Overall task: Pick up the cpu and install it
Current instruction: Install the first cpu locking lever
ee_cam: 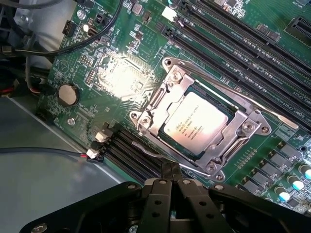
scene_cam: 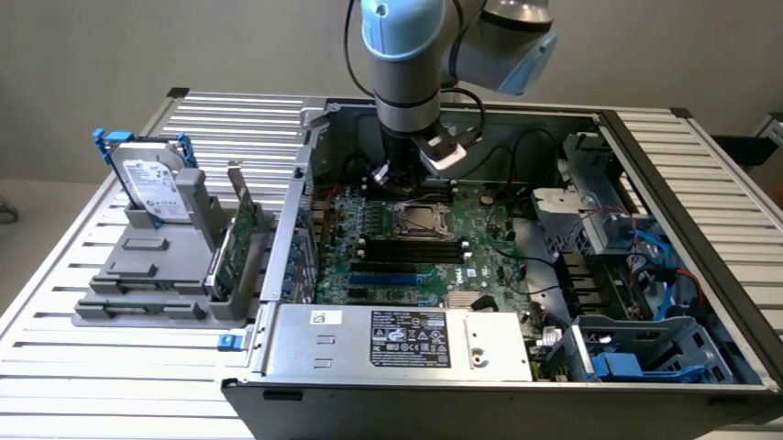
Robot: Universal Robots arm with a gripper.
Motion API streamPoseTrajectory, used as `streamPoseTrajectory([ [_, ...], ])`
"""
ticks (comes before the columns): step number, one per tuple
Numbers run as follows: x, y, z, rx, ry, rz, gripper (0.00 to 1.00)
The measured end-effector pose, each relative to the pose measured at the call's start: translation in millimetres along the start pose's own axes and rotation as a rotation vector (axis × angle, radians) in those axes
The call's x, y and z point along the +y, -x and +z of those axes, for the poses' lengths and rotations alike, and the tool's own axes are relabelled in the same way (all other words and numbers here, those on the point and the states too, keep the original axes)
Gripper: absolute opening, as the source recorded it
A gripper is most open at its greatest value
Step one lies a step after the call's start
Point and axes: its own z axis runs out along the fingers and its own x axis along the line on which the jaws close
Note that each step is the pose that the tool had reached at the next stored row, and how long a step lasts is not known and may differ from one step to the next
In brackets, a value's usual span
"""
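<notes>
So the cpu [ee_cam: 197,125] is sitting flat in its socket, roughly mid-board on the motherboard [ee_cam: 77,116], inside the open case [scene_cam: 685,183]. The metal socket frame [ee_cam: 248,127] lies down over the chip's edges on all sides, label facing up. Looks to me like the pick and the drop-in are done. Can't tell whether the frame's lever is fully latched, so if anything's left, that'd be it.

The claw [ee_cam: 171,174] is clenched with nothing in it, fingertips pressed together and hanging just beside one edge of the socket, not touching the chip. In the exterior view the claw [scene_cam: 394,188] sits over the far part of the board, next to the socket.

Headcount:
- 1 cpu, 1 socket
- 1 arm, 1 claw
- 1 hard drive [scene_cam: 153,188] with blue handles, standing in the grey stand [scene_cam: 147,275] near the counter's [scene_cam: 73,367] edge on the exterior view's left
- 1 green card [scene_cam: 245,225] upright in the same stand, on the side nearest the case
- 1 coin battery [ee_cam: 68,93] on the board, well apart from the socket
</notes>
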Motion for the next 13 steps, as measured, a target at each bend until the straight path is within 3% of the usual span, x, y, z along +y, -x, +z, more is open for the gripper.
streamPoseTrajectory([
  [13,0.6,0.3,3.4,0.0101,0.0149,-0.005,0.11],
])
